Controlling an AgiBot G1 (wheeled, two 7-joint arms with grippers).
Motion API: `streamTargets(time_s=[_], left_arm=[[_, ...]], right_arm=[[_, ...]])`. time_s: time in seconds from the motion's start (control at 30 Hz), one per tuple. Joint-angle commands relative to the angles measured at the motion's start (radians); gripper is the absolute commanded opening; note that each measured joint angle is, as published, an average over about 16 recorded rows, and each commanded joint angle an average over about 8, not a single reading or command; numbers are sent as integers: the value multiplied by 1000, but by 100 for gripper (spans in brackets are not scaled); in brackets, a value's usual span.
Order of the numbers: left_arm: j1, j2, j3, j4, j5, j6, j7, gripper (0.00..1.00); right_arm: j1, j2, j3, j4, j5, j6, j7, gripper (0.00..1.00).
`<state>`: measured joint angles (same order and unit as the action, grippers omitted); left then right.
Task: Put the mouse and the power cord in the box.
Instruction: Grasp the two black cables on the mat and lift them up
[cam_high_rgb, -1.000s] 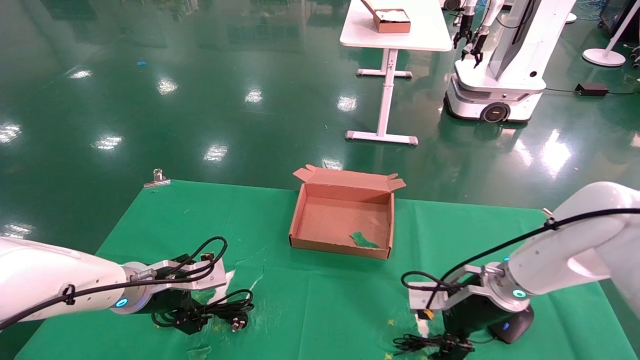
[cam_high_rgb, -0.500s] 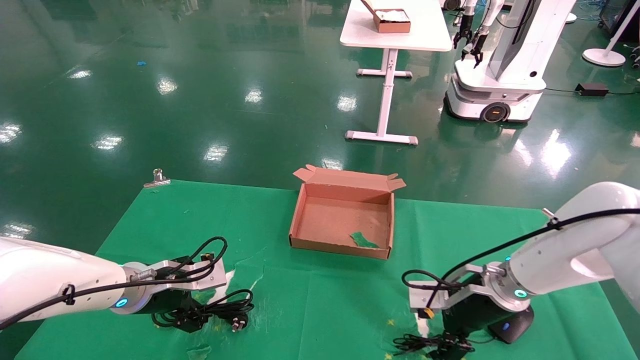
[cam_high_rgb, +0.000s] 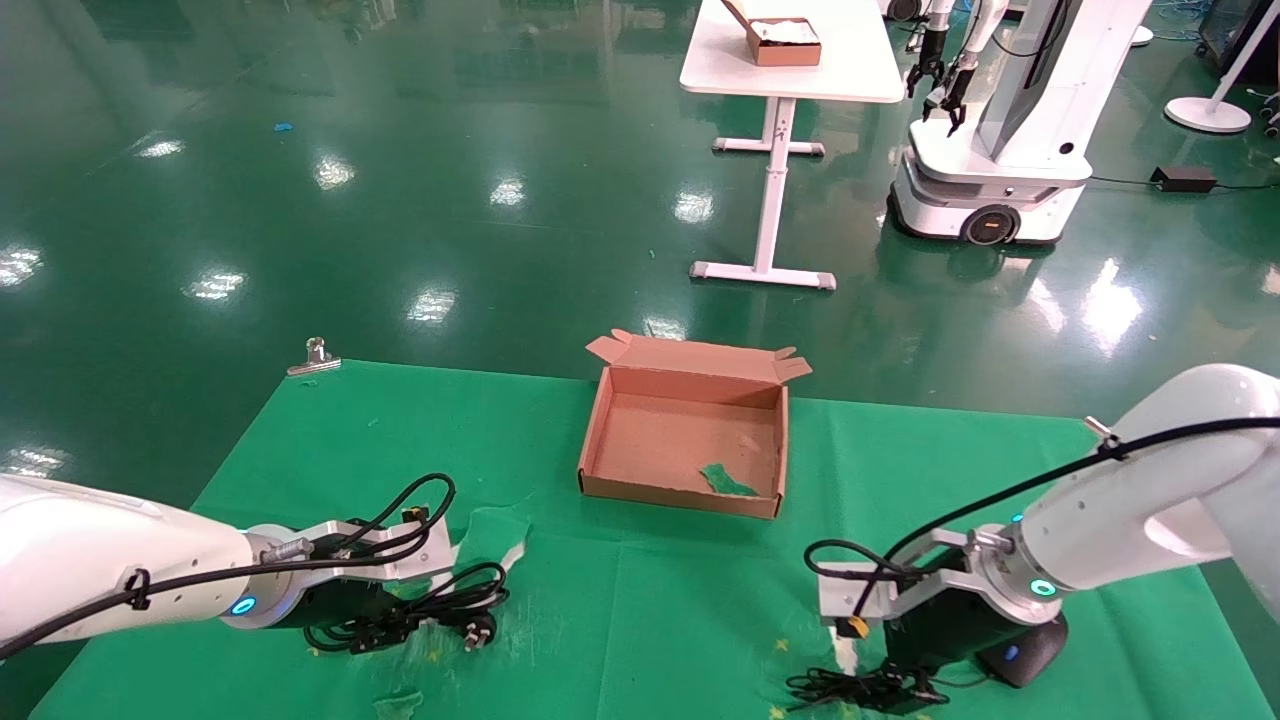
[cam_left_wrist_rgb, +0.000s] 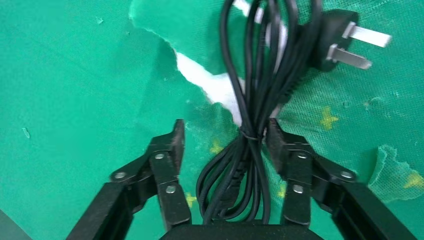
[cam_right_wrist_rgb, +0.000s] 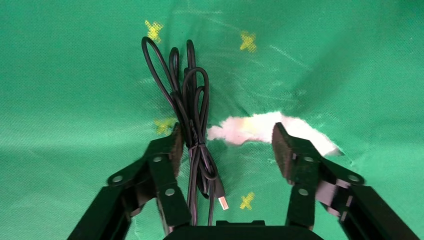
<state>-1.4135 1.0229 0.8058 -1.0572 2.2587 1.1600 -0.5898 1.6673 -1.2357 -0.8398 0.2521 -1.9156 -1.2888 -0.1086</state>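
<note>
The brown cardboard box (cam_high_rgb: 680, 497) stands open at the middle back of the green cloth. The coiled power cord (cam_high_rgb: 455, 602) lies at the front left, its pronged plug (cam_left_wrist_rgb: 330, 37) pointing to the front. My left gripper (cam_left_wrist_rgb: 225, 130) is open astride the tied bundle, which touches one finger (cam_left_wrist_rgb: 280, 145). At the front right sits the black mouse (cam_high_rgb: 1022, 652), partly hidden behind my right wrist. Its thin bundled cable (cam_right_wrist_rgb: 192, 120) lies between the open fingers of my right gripper (cam_right_wrist_rgb: 226, 132), against one finger (cam_right_wrist_rgb: 167, 150). In the head view the left gripper (cam_high_rgb: 385, 635) and right gripper (cam_high_rgb: 900, 690) both sit low on the cloth.
A green scrap (cam_high_rgb: 728, 481) lies inside the box. The cloth is torn, showing white patches (cam_right_wrist_rgb: 265, 127) near both grippers. A metal clip (cam_high_rgb: 315, 355) holds the table's far left corner. A white table (cam_high_rgb: 790, 60) and another robot (cam_high_rgb: 1000, 130) stand far behind.
The left gripper has shifted slightly on the power cord, nudging the cord and plug. A torn cloth flap has folded over the white patch beside it. The right arm has barely moved.
</note>
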Motion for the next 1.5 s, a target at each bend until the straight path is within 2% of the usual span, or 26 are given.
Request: streamTargets(time_s=[0.03,1.27,1.5], left_arm=[[0,0,0,0,0,0,0,0],[-1,0,-1,0,0,0,0,0],[-67,-10,-31,0,-69,55,15,0]], right_arm=[[0,1,0,1,0,-1,0,0],[-2,2,1,5,3,-2,1,0],[22,13,5,13,5,1,2,0]])
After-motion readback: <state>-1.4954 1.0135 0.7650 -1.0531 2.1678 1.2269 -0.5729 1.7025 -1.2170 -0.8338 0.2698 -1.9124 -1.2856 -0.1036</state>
